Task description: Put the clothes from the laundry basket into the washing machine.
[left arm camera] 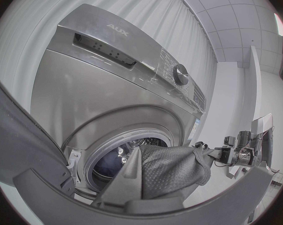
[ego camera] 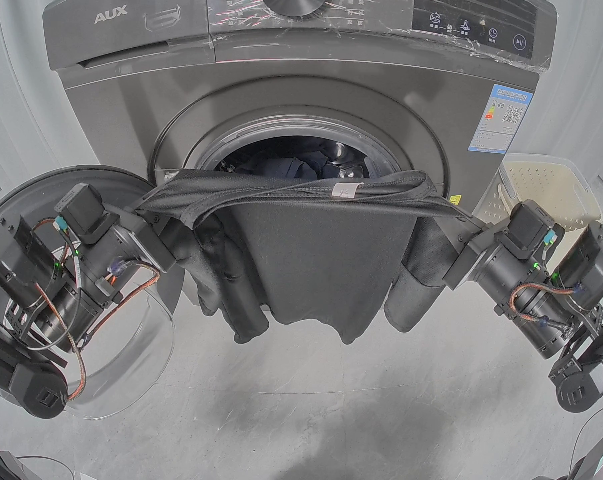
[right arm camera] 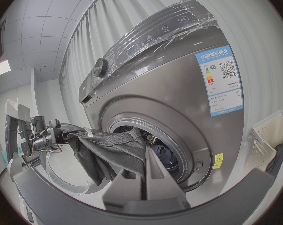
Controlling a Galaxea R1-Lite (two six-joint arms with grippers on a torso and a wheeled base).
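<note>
You see a dark grey garment (ego camera: 315, 255) of fine mesh-like cloth, a shirt by its shape, with a small white label (ego camera: 347, 189) near the middle of its upper edge. On the left a sleeve hangs in loose folds, in the middle the body falls as a flat sheet, and on the right a second sleeve hangs shorter.

The garment is held in the air in front of the round opening of the washing machine (ego camera: 301, 68) — it is not inside the drum. At the left, beside the open door (ego camera: 48, 181), the left gripper (ego camera: 149, 209) is clenched on the left end of the upper edge. At the right, the right gripper (ego camera: 471, 225) is clamped on the other end; in the right wrist view its two fingers are pressed together with the cloth coming out between them. So the garment is stretched from one gripper to the other.

Its long axis runs from left to right across the opening, almost level, and the lower hem points down and hangs free above the floor. Behind the upper edge, other dark clothes (ego camera: 295, 165) lie in the drum. The laundry basket (ego camera: 548, 188) stands at the right side of the machine, just behind the right gripper.
</note>
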